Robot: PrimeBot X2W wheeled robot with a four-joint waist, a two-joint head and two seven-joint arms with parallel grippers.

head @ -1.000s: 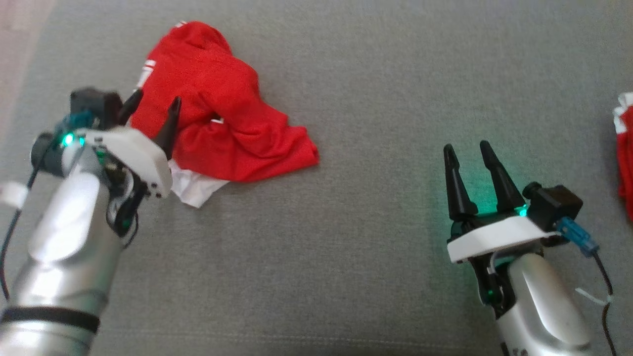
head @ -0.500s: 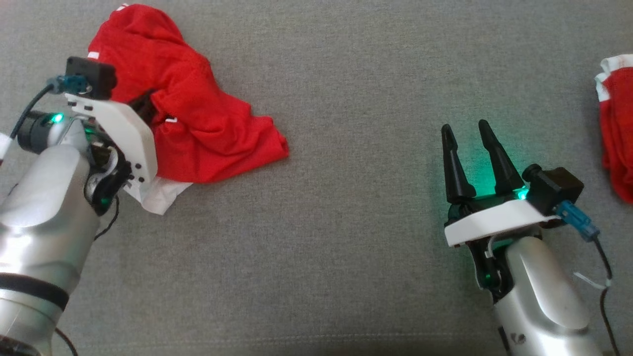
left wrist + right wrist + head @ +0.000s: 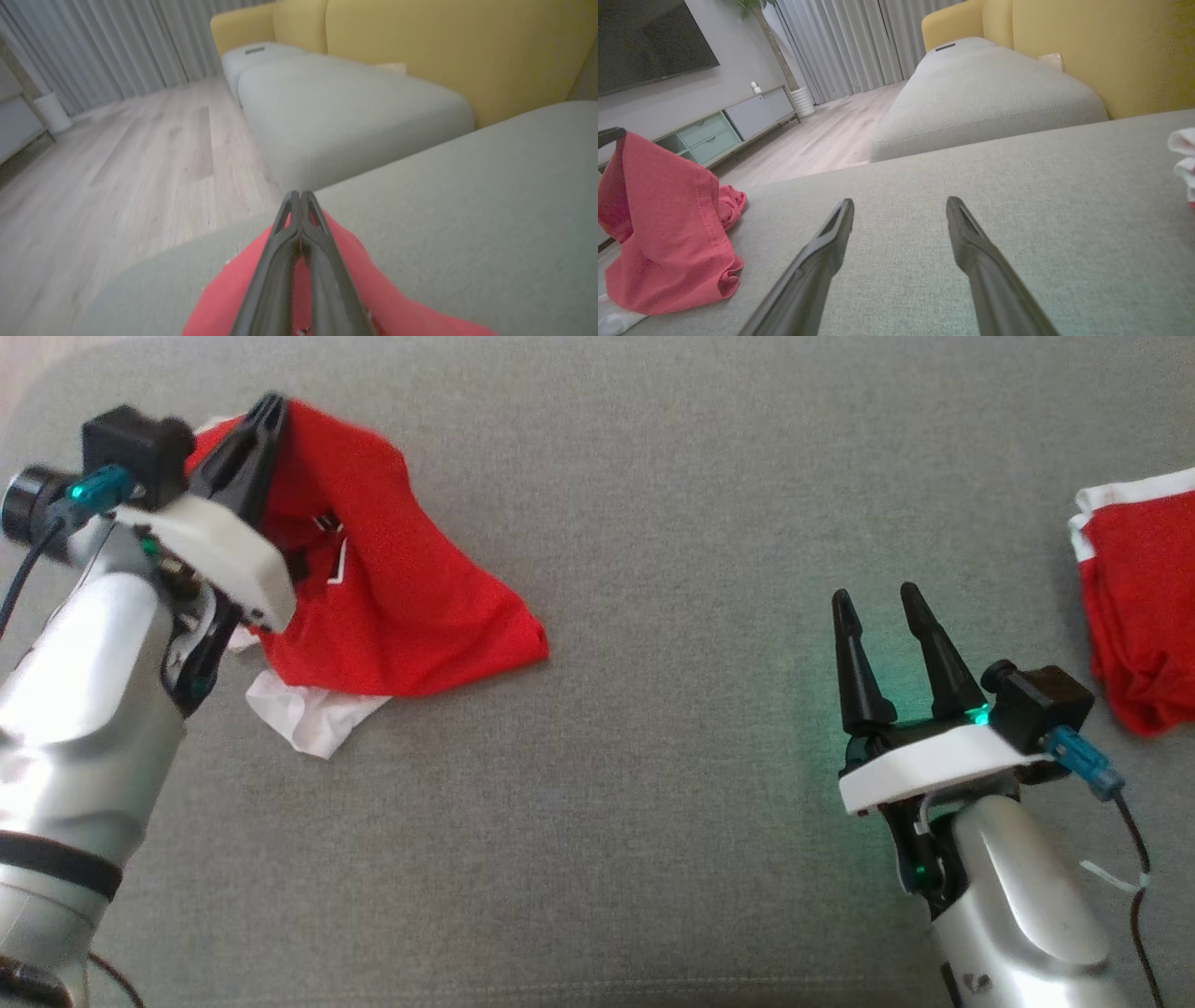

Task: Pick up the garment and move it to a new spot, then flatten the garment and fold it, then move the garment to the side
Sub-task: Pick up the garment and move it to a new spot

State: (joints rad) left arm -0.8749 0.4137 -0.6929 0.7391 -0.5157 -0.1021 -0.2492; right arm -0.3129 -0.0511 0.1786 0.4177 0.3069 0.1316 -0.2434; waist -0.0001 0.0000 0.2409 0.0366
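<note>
Upper left of the head view: L gripper has its fingers pressed together on a fold of the red garment, w/ red cloth showing between and on both sides of them in the L wrist view. Pinched end is drawn up into a peak; lower edge and lower-right corner rest on the grey cushion. White cloth pokes out beneath the lower-left edge; cannot tell whether it belongs to the same item.

Lower right of frame: R gripper is idle, fingers spread wide, nothing between them, well apart from the garment and hovering over bare cushion.

Step assessment: first step, the pick-up. Grasp appears made and the lift begun, carry not yet done. Next move req.: raise the pinched end until the trailing edge clears the cushion, then carry it toward the open ctr of the frame. Risk: a single-point pinch may slip or drag the white cloth along. R gripper is likely needed afterwards for flattening.

Right edge of frame: second red item w/ white trim, apart from the work.

Surface cond.: grey woven upholstery, soft, flat, a seam along the bottom of frame.

Room, per wrist views: yellow sofa back upper right, pale seat section beside it, light wood floor at left, grey curtains top ctr, dark screen upper left above a low cabinet.
</note>
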